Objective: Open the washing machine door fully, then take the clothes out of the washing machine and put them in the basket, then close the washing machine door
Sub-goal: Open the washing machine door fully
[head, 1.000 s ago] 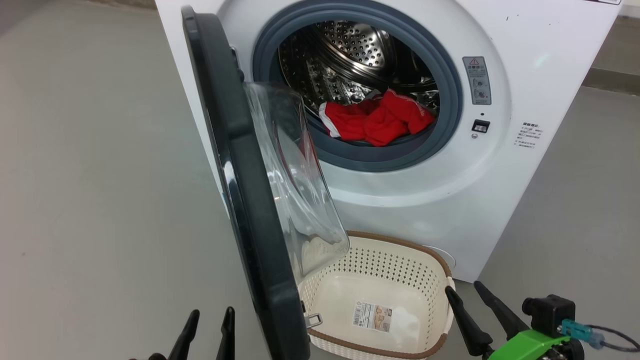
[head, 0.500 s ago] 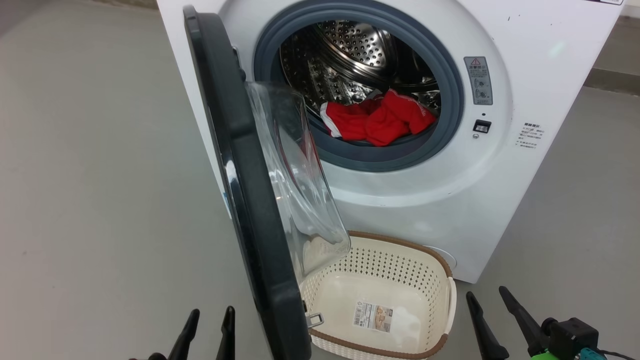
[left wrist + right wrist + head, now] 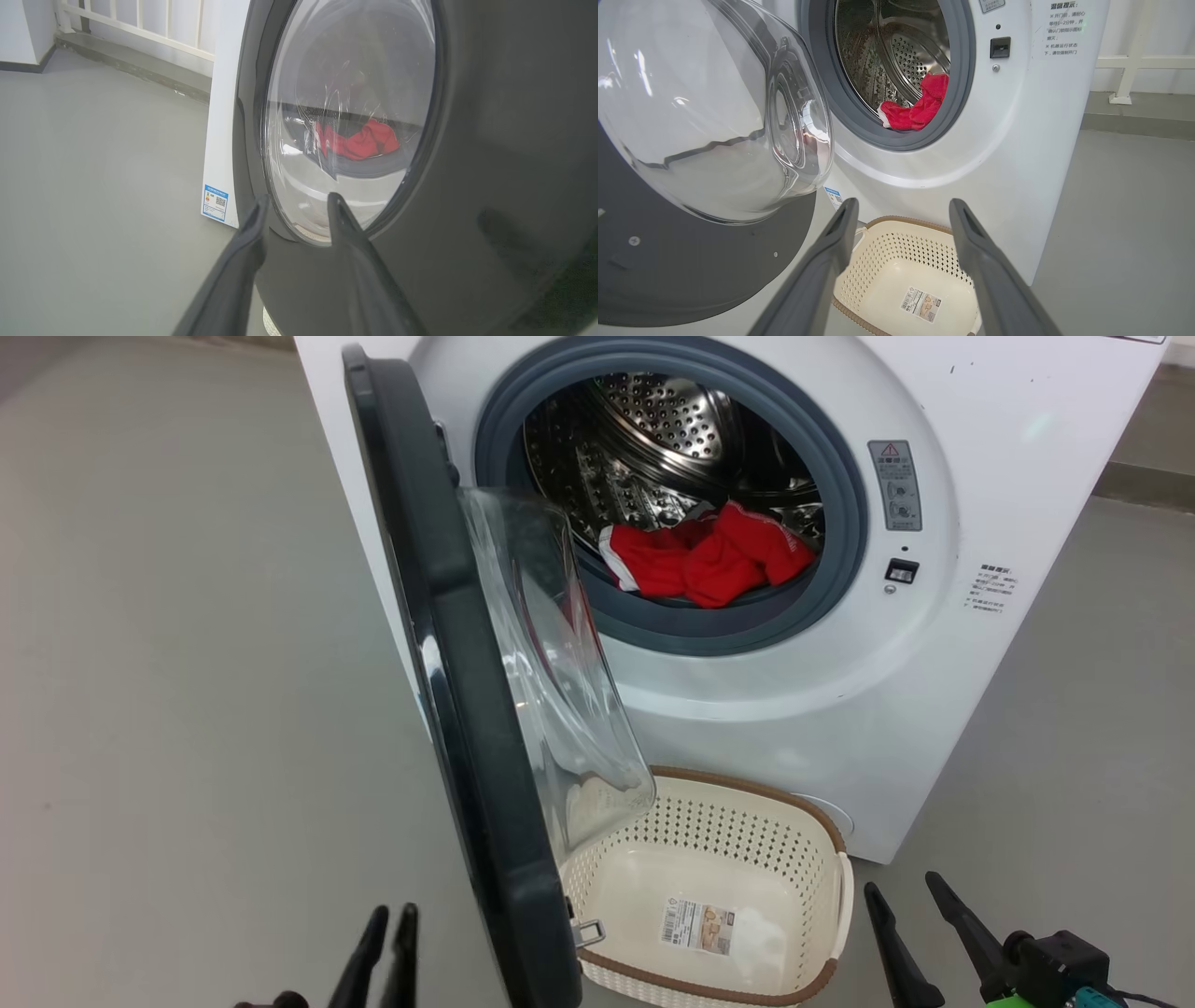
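Checker: Head view, item one?

Watcher: Washing machine door (image 3: pixel 467 709): swung out from the washing machine (image 3: pixel 840 728), hinged on the robot's left, roughly edge-on to us. Its plane stands upright and runs out toward the robot. The glass bowl bulges rightward over the basket (image 3: pixel 709 826). Not fully open, I'd judge, so the first step is in hand. Clothes (image 3: pixel 709 565): a red heap at the drum's front lip, long axis across the opening. Left tool (image 3: pixel 394 913): low, just left of the door, fingers narrowly apart, empty. Right tool (image 3: pixel 901 887): fingers spread, empty, right of the basket.

Checker: Left wrist view?

Watcher: Left tool (image 3: pixel 297 198): fingers parted on nothing, aimed at the door's outer face by the lower edge of the glass. Touching or not, I cannot tell. The clothes show red through the glass.

Checker: Right wrist view?

Watcher: Right tool (image 3: pixel 902 201): fingers wide apart, pointing over the basket. The basket sits on the floor (image 3: pixel 1111 210) close before the machine, below the opening, empty but for its label. The door's inner face is to the left.

Checker: Next move?

Watcher: My guess: the door must swing further to the robot's left. That calls for a push on the inner face or a pull at the free edge. Pressing the outer face would shut it.
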Available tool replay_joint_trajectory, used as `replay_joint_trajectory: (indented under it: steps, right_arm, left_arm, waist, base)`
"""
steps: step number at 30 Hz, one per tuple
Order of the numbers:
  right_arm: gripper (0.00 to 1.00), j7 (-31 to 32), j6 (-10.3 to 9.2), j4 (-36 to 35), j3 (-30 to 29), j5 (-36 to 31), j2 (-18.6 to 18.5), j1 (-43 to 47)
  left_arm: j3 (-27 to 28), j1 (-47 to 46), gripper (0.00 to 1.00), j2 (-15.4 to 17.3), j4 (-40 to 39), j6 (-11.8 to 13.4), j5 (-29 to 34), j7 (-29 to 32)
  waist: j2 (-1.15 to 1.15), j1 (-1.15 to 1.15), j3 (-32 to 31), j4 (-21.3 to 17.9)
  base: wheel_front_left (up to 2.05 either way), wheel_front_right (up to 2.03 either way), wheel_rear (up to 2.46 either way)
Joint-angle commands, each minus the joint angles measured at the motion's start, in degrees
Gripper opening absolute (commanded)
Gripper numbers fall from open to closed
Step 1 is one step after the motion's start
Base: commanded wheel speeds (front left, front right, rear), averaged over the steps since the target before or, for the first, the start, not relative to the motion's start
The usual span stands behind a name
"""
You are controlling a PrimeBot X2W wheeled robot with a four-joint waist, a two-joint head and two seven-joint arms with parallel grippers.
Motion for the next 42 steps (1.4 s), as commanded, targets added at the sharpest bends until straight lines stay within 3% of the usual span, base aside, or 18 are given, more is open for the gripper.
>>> replay_joint_trajectory:
  steps: [1, 7, 12, 15, 18, 22, 27, 36, 42]
  right_arm:
    - [1.0, -0.53, 0.36, -1.49, 0.98, -0.05, -0.52, -1.21]
    - [1.0, -0.53, 0.36, -1.68, 1.18, -0.09, -0.51, -1.25]
    - [1.0, -0.53, 0.36, -1.89, 1.37, -0.09, -0.57, -1.43]
    - [1.0, -0.53, 0.36, -1.97, 1.52, 0.1, -0.71, -1.58]
    - [1.0, -0.53, 0.36, -2.02, 1.7, 0.18, -0.8, -1.7]
    - [1.0, -0.53, 0.36, -2.13, 1.79, 0.24, -0.77, -1.77]
    - [1.0, -0.53, 0.36, -2.3, 2.04, 0.2, -0.67, -2.12]
    - [1.0, -0.53, 0.36, -2.41, 1.84, 0.11, -0.85, -2.42]
    - [1.0, -0.53, 0.36, -2.49, 1.89, 0.13, -0.76, -2.62]
  left_arm:
    - [2.39, -2.31, 0.0, 0.25, -2.42, -0.34, -0.52, -0.7]
    - [4.72, -3.55, 0.0, 0.25, -8.39, 0.33, -1.25, -0.7]
    - [6.11, -5.64, 0.0, 0.25, -21.35, 1.72, -1.19, -0.7]
    - [3.73, -6.51, 0.0, 0.25, -29.13, 2.24, -0.78, -0.7]
    - [-2.36, -6.05, 0.0, 0.25, -32.89, 1.07, 1.3, -0.7]
    - [-12.15, -3.94, 0.0, 0.25, -30.67, -0.57, 2.26, -0.7]
    - [-18.47, -1.26, 0.0, 0.25, -23.08, -0.67, -0.12, -0.7]
    - [-19.12, -2.1, 0.0, 0.25, -12.64, -0.49, -3.58, -0.7]
    - [-16.89, -2.58, 0.0, 0.25, -11.06, 1.52, -5.96, -0.7]
  waist:
    - [0.0, 0.0, -0.03, 0.1]
    - [0.0, 0.0, -0.08, 0.2]
    - [0.0, 0.0, 0.06, 0.13]
    - [0.0, 0.0, 0.23, 0.06]
    - [0.0, 0.0, 0.28, -0.14]
    - [0.0, 0.0, 0.45, -0.31]
    - [0.0, 0.0, 0.92, -0.67]
    - [0.0, 0.0, 1.73, -0.5]
    - [0.0, 0.0, 1.78, -0.39]
  base:
    - [0.0, 0.0, 0.0]
    - [0.0, 0.0, 0.0]
    - [0.0, 0.0, 0.0]
    - [0.0, 0.0, 0.0]
    - [0.0, 0.0, 0.0]
    - [0.0, 0.0, 0.0]
    - [0.0, 0.0, 0.0]
    - [0.0, 0.0, 0.0]
    - [0.0, 0.0, 0.0]
